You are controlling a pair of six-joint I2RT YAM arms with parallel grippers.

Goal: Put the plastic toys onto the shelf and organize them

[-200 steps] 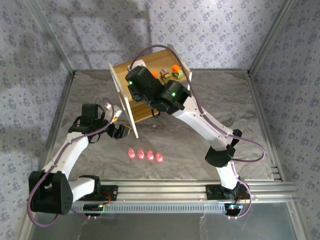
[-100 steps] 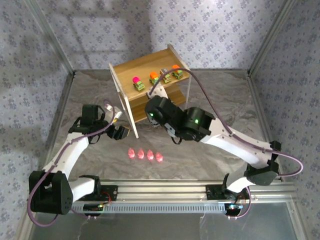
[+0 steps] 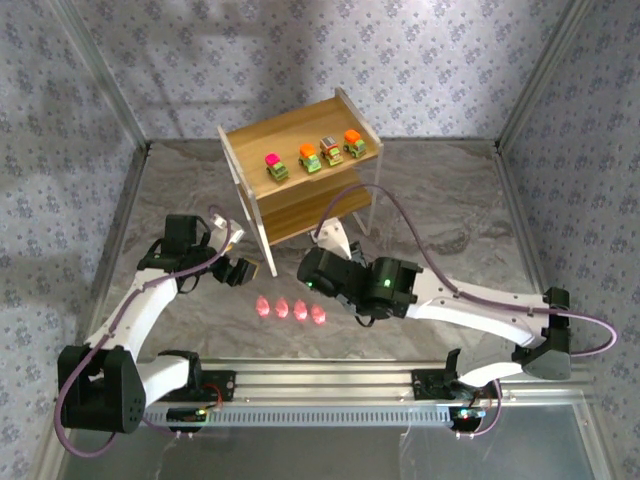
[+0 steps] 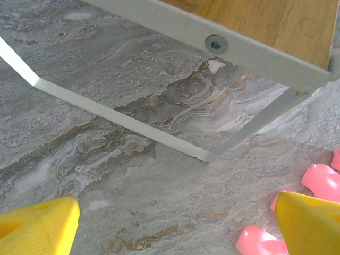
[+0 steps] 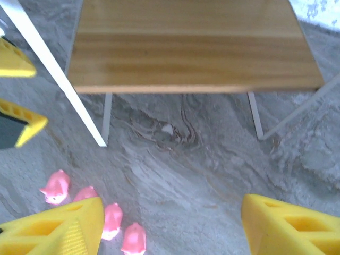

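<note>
Pink figures (image 3: 290,309), four of them, lay in a tight row on the table (image 3: 450,210) before the shelf (image 3: 285,135); the four cars (image 3: 312,157) stood on its top board. My right gripper (image 5: 170,226) hung above the row, fingers spread, nothing between them. The left gripper (image 4: 172,223), also spread and empty, waited beside the shelf's white frame (image 4: 106,109). I feared that the figures, perhaps touching, would be scattered by a closing finger.

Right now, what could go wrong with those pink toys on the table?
The pink toys lie close together in a row, so the open right gripper might knock one over or catch two. The left gripper hangs near the same toys, so the arms could bump. It is also close to the shelf leg; a nudge might shake the cars.
</note>
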